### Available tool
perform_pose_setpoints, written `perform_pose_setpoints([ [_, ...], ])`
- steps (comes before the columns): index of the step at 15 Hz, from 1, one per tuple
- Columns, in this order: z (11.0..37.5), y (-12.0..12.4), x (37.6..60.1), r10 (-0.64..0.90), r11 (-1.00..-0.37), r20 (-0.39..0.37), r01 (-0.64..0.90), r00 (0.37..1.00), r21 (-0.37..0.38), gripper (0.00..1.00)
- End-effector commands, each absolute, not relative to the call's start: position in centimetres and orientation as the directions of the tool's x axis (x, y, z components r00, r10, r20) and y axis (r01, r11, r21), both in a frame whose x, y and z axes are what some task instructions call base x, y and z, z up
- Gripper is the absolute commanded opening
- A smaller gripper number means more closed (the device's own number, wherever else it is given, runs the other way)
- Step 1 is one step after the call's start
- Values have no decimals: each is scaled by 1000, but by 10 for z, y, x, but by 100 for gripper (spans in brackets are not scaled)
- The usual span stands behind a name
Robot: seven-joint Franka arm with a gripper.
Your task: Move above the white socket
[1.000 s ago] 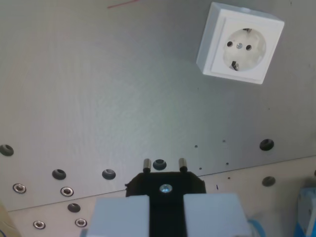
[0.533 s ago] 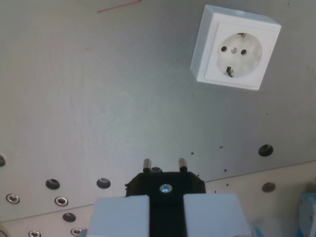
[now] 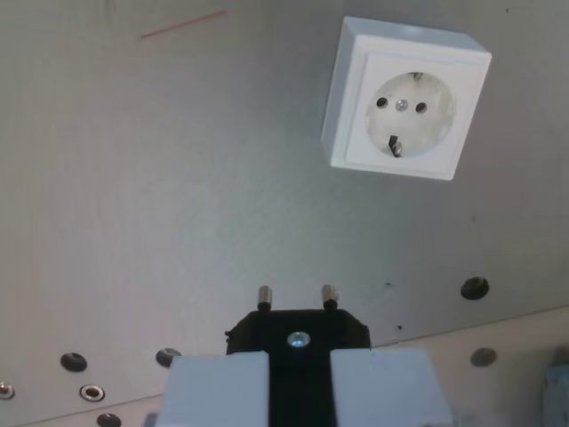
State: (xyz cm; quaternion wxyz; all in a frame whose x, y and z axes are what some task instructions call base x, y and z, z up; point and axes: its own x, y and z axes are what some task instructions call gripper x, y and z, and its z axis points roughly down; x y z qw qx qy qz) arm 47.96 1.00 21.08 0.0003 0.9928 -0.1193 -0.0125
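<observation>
The white socket (image 3: 404, 100) is a square box with a round two-hole recess, fixed on the grey metal plate (image 3: 178, 196) in the upper right of the wrist view. My gripper (image 3: 298, 351) fills the bottom centre, its two pale fingers (image 3: 213, 387) shut on a black plug (image 3: 298, 331). The plug's two metal pins (image 3: 264, 296) point up the picture, toward the plate. The socket lies well above and to the right of the pins, apart from them.
A row of dark holes and screw heads (image 3: 89, 391) runs along the plate's lower edge at the left. More holes (image 3: 474, 287) sit at the lower right, where a lighter strip (image 3: 498, 347) begins. A thin red line (image 3: 182, 25) marks the top left.
The whole scene has slid left and down in the wrist view, so the camera has moved. The socket now sits lower and nearer the picture's centre. The grip on the plug is unchanged.
</observation>
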Motion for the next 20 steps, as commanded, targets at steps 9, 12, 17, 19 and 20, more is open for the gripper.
perform_pose_setpoints([
  [9,172,-12,476,-355,-935,71,-355,932,-13,0],
  [12,162,-18,476,-367,-930,75,-366,927,-19,0],
  [17,147,-27,475,-382,-924,79,-381,921,-28,0],
  [19,142,-31,474,-384,-923,79,-383,920,-30,0],
  [20,140,-32,474,-386,-923,80,-385,919,-32,0],
])
